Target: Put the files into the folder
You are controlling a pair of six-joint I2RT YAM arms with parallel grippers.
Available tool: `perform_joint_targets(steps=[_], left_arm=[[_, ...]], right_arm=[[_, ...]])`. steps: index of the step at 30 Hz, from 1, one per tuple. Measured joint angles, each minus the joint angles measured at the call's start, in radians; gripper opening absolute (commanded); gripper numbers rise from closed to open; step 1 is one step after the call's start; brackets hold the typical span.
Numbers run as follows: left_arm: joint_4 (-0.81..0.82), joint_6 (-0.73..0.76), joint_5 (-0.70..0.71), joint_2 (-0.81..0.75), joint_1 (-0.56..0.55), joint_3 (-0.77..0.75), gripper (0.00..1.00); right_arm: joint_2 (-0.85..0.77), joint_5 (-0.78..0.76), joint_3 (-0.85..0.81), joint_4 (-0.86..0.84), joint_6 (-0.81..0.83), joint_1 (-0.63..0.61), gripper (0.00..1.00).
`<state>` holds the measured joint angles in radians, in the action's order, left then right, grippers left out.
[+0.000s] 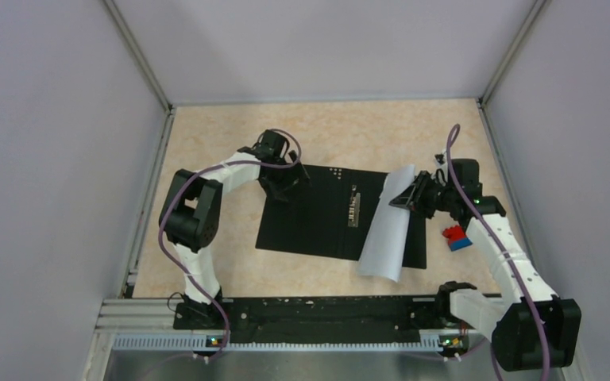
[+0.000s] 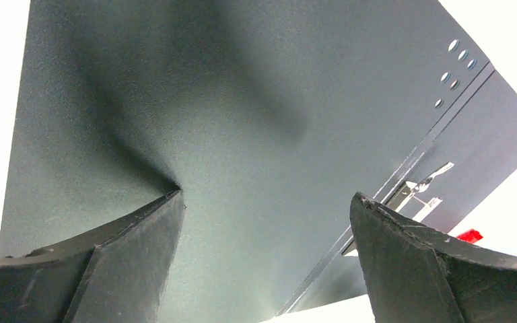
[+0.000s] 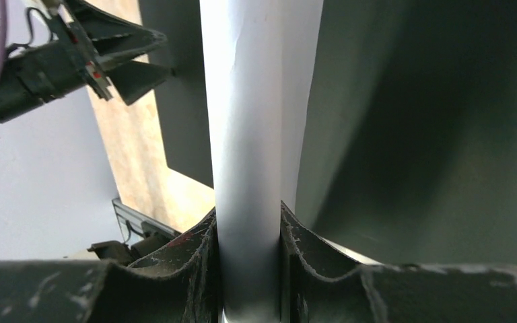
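The right hand (image 3: 249,222) is clenched on the files (image 1: 385,230), gripping the curled white sheets at their far end. They slope down across the right half of the open folder (image 1: 310,218), hiding part of it. The left hand (image 2: 266,202) is spread wide and holds nothing, over the folder's far left corner on the bench (image 1: 230,143). It may be touching the black cover, though that is hard to tell.

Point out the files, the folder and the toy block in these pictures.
the files (image 1: 385,230), top view, middle of the curled white sheets.
the folder (image 1: 310,221), top view, bare black inner face.
the toy block (image 1: 457,238), top view, where red meets blue.
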<state>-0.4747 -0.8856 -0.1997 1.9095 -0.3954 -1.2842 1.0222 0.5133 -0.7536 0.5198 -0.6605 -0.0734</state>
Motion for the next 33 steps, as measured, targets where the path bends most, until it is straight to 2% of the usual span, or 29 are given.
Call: perform_joint_targets(steps=[6, 10, 15, 19, 24, 33], left_arm=[[-0.055, -0.002, 0.092, 0.009, -0.011, -0.036, 0.99], [-0.183, 0.071, 0.233, 0.078, -0.062, -0.195, 0.99], [-0.258, 0.141, 0.343, 0.146, -0.235, -0.432, 0.99], [-0.269, 0.171, 0.383, 0.209, -0.372, -0.537, 0.99], [-0.298, 0.19, 0.387, 0.289, -0.476, -0.548, 0.99], [-0.309, 0.221, 0.4, 0.338, -0.486, -0.548, 0.99]], right_arm=[[0.0, -0.027, -0.04, 0.113, 0.049, 0.042, 0.29], [0.0, -0.042, -0.097, 0.151, 0.07, 0.059, 0.29], [-0.008, -0.053, -0.127, 0.182, 0.083, 0.059, 0.29], [-0.012, -0.059, -0.133, 0.203, 0.086, 0.059, 0.29], [-0.015, -0.073, -0.14, 0.234, 0.1, 0.059, 0.29], [-0.018, -0.076, -0.145, 0.252, 0.104, 0.059, 0.29]])
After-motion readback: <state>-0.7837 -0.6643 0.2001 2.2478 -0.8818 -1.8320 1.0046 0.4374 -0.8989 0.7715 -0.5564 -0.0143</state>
